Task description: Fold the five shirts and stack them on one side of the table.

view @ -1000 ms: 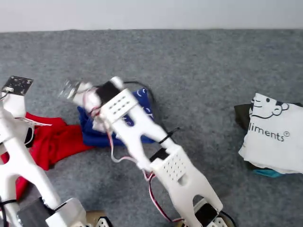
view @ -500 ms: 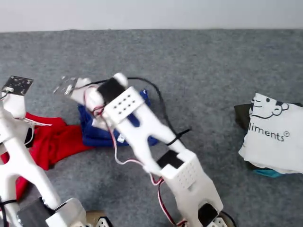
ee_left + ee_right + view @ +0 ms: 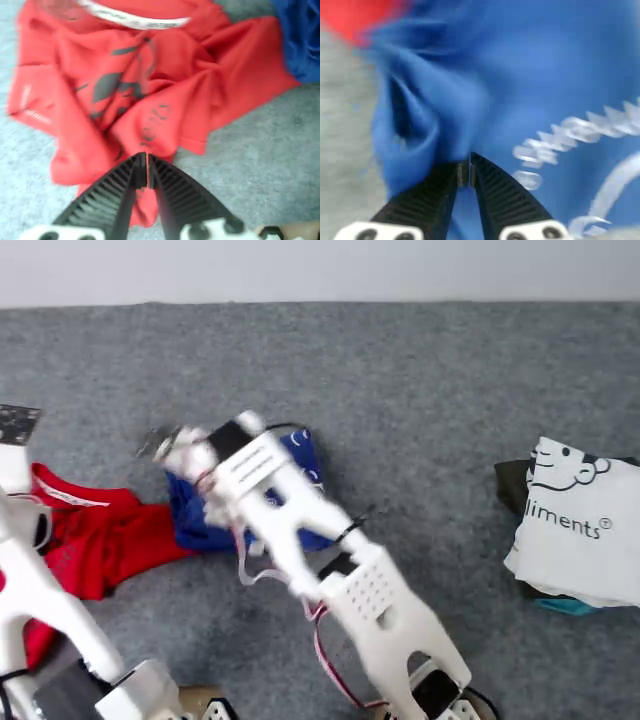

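Mid-fold, near to far: my left claw (image 3: 146,167), jaws together, hangs over the crumpled red shirt (image 3: 125,90) nearest my bases. My right claw (image 3: 470,172), jaws also together, sits low on the blue shirt (image 3: 520,75) just beside it; can't tell if cloth is pinched. Across the table (image 3: 440,370), at the right edge, lies the folded pile (image 3: 580,540), white on top. Approx. 3 done, I reckon. Next: fold and tidy the blue further, w/ my right claw alone.

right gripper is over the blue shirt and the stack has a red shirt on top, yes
No: the stack has a white shirt on top, not red, as the high view shows. The right gripper is indeed over the blue shirt.
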Motion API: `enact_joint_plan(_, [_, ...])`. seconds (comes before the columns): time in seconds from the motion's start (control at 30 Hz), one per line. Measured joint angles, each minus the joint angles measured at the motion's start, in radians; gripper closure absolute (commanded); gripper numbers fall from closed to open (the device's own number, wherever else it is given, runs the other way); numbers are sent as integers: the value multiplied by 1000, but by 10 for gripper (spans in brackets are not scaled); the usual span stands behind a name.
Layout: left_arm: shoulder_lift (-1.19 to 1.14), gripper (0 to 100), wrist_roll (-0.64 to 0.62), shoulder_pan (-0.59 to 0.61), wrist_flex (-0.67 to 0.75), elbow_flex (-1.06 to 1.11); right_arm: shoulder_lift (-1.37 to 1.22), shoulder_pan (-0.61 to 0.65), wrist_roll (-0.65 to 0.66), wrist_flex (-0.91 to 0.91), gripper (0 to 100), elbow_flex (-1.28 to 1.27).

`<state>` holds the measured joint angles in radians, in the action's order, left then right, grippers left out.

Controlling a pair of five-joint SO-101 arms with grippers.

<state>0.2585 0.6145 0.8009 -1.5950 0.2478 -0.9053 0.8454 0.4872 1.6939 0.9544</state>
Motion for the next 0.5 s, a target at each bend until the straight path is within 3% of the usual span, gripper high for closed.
enact_joint_plan(0.2, [0,981,0,92,0,-66,0,110,2,60,988,37])
enact_joint_plan(0.5, [0,981,0,115,0,-69,-28,9,0,58,988,183])
